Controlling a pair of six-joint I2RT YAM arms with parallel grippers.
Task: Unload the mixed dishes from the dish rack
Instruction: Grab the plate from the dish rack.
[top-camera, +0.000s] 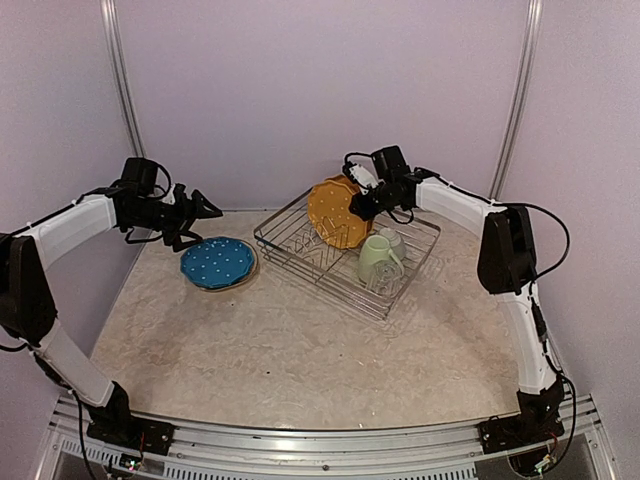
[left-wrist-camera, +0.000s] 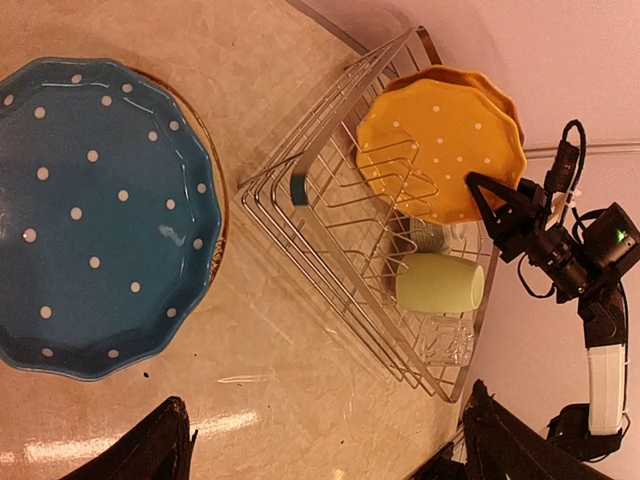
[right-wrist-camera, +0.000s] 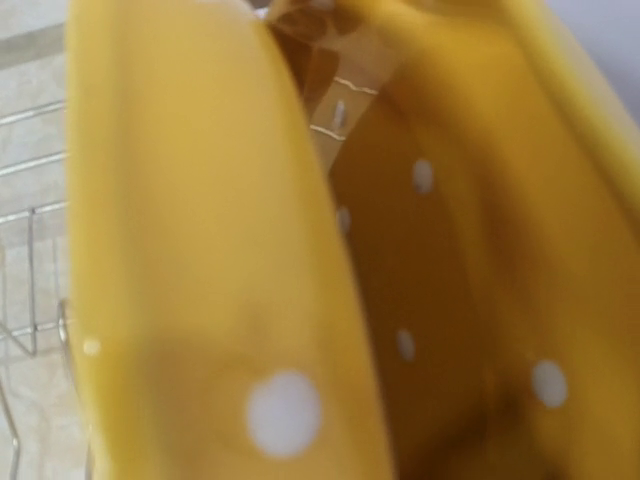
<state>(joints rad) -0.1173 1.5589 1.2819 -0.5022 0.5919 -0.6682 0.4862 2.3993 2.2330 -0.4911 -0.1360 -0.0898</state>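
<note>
The dish rack (top-camera: 300, 222), a silver wire basket, sits at the back centre of the table. Two orange scalloped plates (top-camera: 337, 212) stand upright in it. My right gripper (top-camera: 360, 203) is at their right rim, and in the right wrist view one plate's rim (right-wrist-camera: 330, 300) runs straight through the jaw space, so it is shut on that plate. A pale green mug (top-camera: 378, 258) lies in the rack, with a clear glass (left-wrist-camera: 445, 340) beside it. The blue white-dotted plate (top-camera: 217, 262) rests on the table left of the rack. My left gripper (top-camera: 205, 225) hangs open and empty well above it.
A pale brown-edged rim (left-wrist-camera: 218, 215) shows beneath the blue plate. Walls close in behind the rack and on both sides. The right arm's forearm (top-camera: 455, 205) reaches over the rack's far right corner. Bare tabletop (top-camera: 300, 350) lies between the rack and the arm bases.
</note>
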